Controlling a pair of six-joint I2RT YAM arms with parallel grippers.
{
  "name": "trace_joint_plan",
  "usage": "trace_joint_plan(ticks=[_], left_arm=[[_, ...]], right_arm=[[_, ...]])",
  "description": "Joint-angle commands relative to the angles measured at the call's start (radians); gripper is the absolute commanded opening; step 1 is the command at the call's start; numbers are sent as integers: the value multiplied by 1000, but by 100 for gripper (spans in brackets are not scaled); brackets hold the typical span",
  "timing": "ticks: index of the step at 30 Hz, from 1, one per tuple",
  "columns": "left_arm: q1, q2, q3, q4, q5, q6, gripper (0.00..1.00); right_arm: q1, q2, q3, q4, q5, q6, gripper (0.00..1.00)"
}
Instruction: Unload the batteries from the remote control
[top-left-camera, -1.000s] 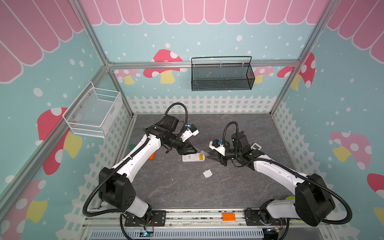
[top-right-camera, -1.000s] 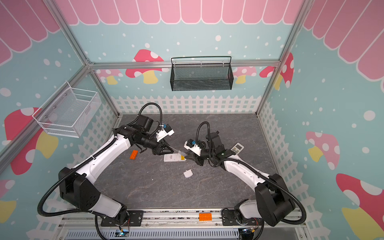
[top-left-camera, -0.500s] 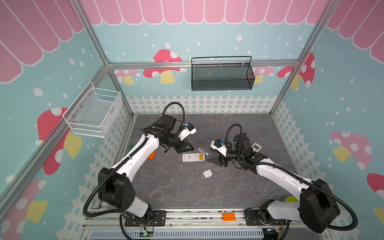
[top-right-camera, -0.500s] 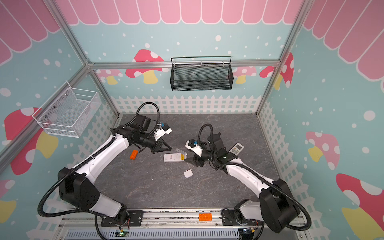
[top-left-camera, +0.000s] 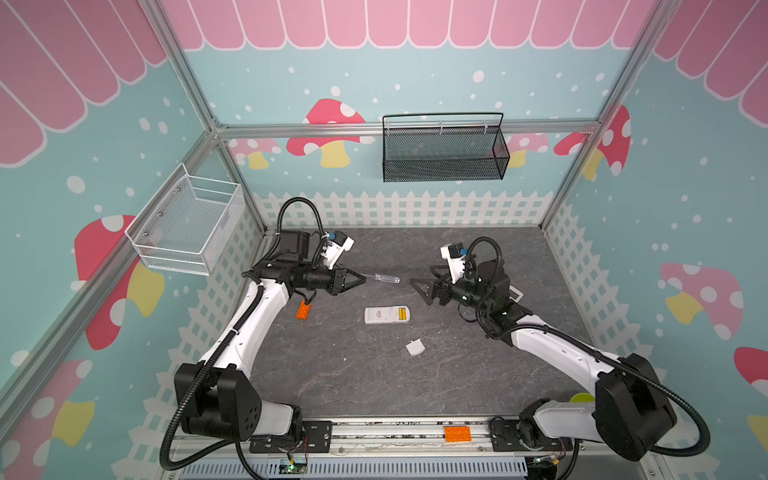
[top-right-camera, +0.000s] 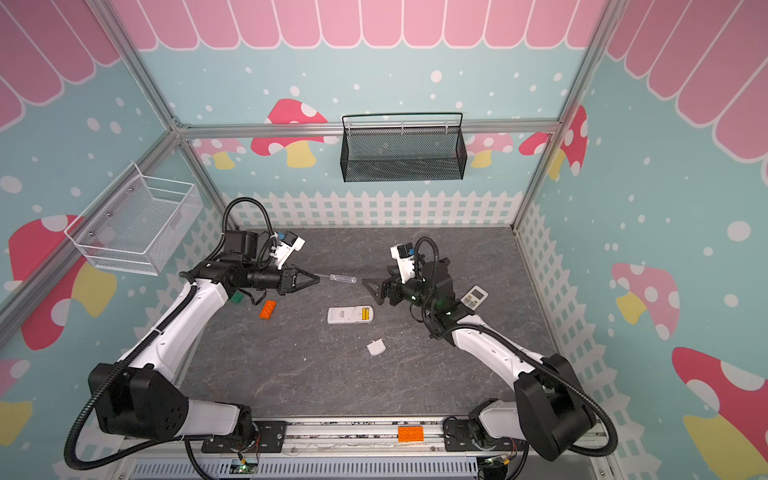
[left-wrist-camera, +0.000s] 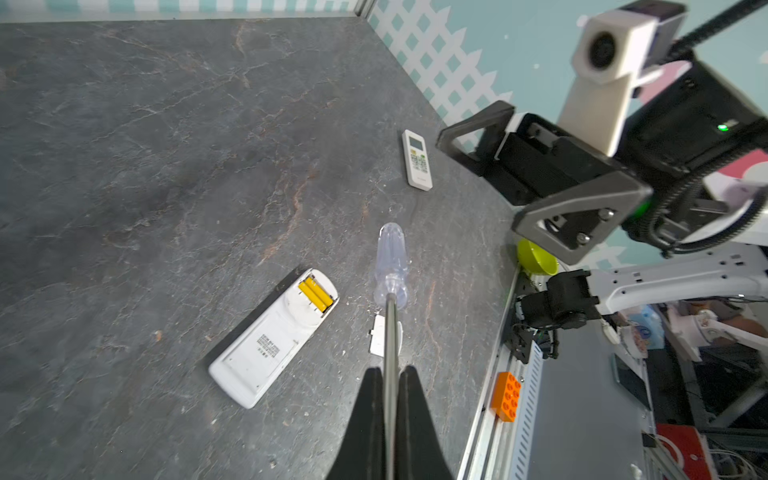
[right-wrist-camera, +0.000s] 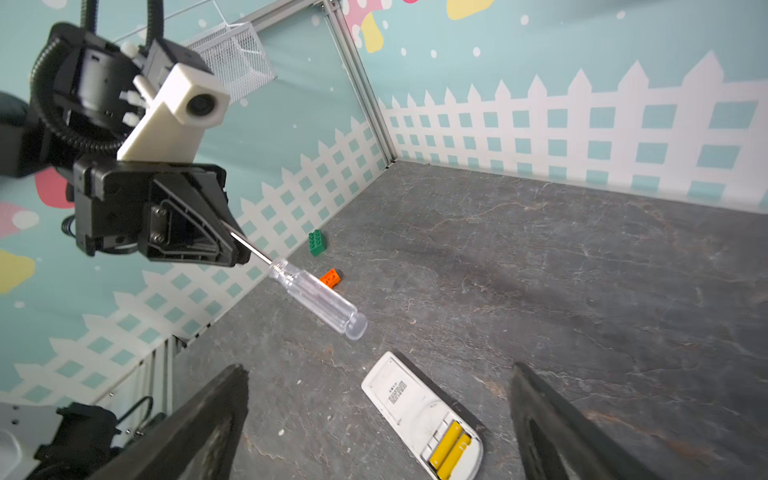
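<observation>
Left jaws clamp screwdriver (left-wrist-camera: 390, 257); yellow batteries (left-wrist-camera: 316, 294) sit in remote (left-wrist-camera: 266, 349)

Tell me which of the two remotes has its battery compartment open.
The remote lying face down mid-table: two yellow batteries show in its uncovered end. The other remote lies buttons-up, so its back is hidden.

screwdriver (top-left-camera: 386, 278) carried off by left end effector (top-left-camera: 363, 277), right end effector (top-left-camera: 424, 280) opened, withdrawn
</observation>
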Motion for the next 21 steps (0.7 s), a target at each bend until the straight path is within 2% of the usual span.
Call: trace_joint_plan(ticks=[1,4,7,12,17,21], left_arm=[[2,-17,-47,138,154,-134,0],[-1,-19,-116,300,231,-257,0],[-8,-9,-165,422,255,-369,0],[-44,-4,-174,442,271,-358,0],[-59,15,-183,521,282,-434,0],[-69,26,-237,750,294,-617,0]], right_arm=[[-15,64,37,119,-57,205,98],[-21,136,41,250,-169,276,98],[-27,192,38,352,-230,341,100],[-31,261,29,533,-360,466,93],[-17,334,35,764,-413,634,83],[3,382,55,896,-439,713,77]])
